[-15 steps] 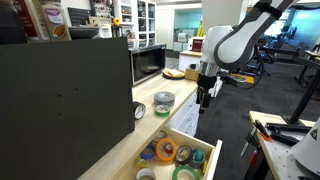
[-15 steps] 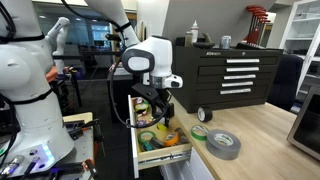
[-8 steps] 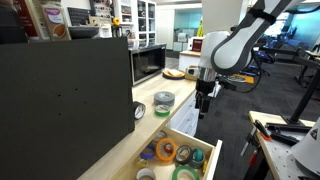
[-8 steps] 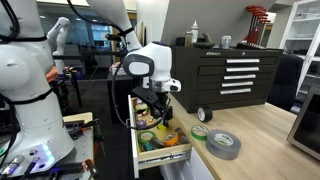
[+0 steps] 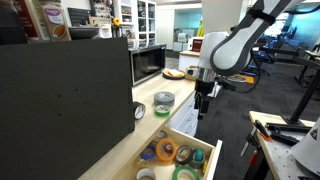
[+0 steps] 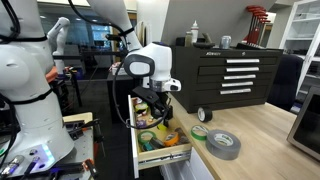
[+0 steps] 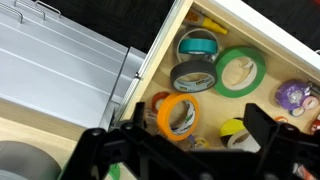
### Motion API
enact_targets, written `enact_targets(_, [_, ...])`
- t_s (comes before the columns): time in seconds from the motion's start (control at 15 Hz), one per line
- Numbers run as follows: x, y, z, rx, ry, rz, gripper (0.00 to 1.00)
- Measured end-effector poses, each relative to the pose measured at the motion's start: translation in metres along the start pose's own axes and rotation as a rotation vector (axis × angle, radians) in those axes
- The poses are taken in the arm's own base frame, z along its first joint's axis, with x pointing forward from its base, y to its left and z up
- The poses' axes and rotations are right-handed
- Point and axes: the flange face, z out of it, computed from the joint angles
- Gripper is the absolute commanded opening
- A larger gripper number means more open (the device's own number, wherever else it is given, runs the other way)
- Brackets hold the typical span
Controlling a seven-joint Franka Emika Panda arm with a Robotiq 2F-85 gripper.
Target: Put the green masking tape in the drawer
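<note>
A green tape roll (image 7: 240, 72) lies inside the open drawer (image 7: 262, 25), also seen in an exterior view (image 5: 185, 174). A smaller green roll (image 6: 199, 131) sits on the wooden counter by the drawer, next to a big grey roll (image 6: 222, 143); both show in an exterior view, green (image 5: 162, 111) and grey (image 5: 164, 99). My gripper (image 7: 195, 140) is open and empty. It hangs above the drawer's near end in one exterior view (image 5: 203, 98) (image 6: 155, 108), over an orange roll (image 7: 178, 115).
The drawer also holds a teal roll (image 7: 197, 45), a dark grey roll (image 7: 194, 76), a yellow-black roll (image 7: 235, 130) and a purple item (image 7: 292, 95). A microwave (image 5: 148, 63) stands on the counter. A black tool chest (image 6: 232, 75) stands behind.
The arm has dropped slightly over the drawer. The tapes have not moved.
</note>
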Motion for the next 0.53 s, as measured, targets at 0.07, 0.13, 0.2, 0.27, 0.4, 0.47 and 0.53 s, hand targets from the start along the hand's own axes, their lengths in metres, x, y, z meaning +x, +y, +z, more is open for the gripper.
enact_targets(0.07, [0.005,-0.003,0.0,0.0,0.003,-0.013,1.0])
enact_targets(0.13, [0.011,-0.005,0.001,0.001,0.007,-0.027,1.0])
enact_targets(0.2, [0.018,-0.008,0.003,0.004,0.009,-0.043,1.0])
enact_targets(0.27, [0.025,-0.012,0.005,0.006,0.012,-0.061,1.0])
enact_targets(0.4, [0.038,-0.016,0.01,0.013,0.014,-0.097,1.0])
enact_targets(0.47, [0.044,-0.016,0.013,0.017,0.016,-0.116,1.0])
enact_targets(0.53, [0.048,-0.015,0.017,0.021,0.017,-0.134,1.0])
